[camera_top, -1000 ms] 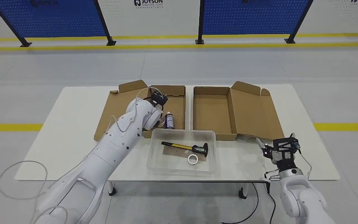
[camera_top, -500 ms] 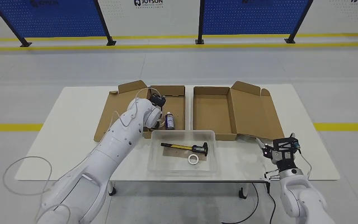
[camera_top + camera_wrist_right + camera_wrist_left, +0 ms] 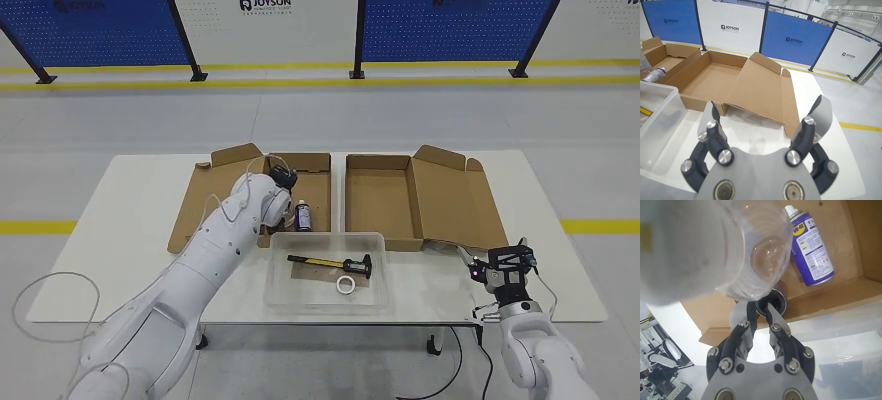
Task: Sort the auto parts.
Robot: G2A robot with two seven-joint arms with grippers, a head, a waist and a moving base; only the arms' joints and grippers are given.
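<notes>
My left gripper [image 3: 761,308] is part open around the wall of a black ring bearing [image 3: 779,306], one finger inside its bore and the other outside. It hangs over the near edge of the left cardboard box [image 3: 310,190], where a blue spray can [image 3: 810,251] lies. In the top view the left gripper [image 3: 283,178] is above that box, beside the spray can [image 3: 302,215]. My right gripper [image 3: 764,108] stands open with nothing in it near the table's front right corner [image 3: 503,262]. The right cardboard box [image 3: 378,205] holds nothing.
A clear plastic bin [image 3: 278,285] at the front centre holds a caliper [image 3: 330,263] and a white tape roll [image 3: 345,285]. A clear ribbed plastic container blocks much of the left wrist view. The right box's flap [image 3: 762,91] lies open ahead of the right gripper.
The left arm has shifted slightly over the left box, and its gripper has opened a little. The right arm has not moved.
</notes>
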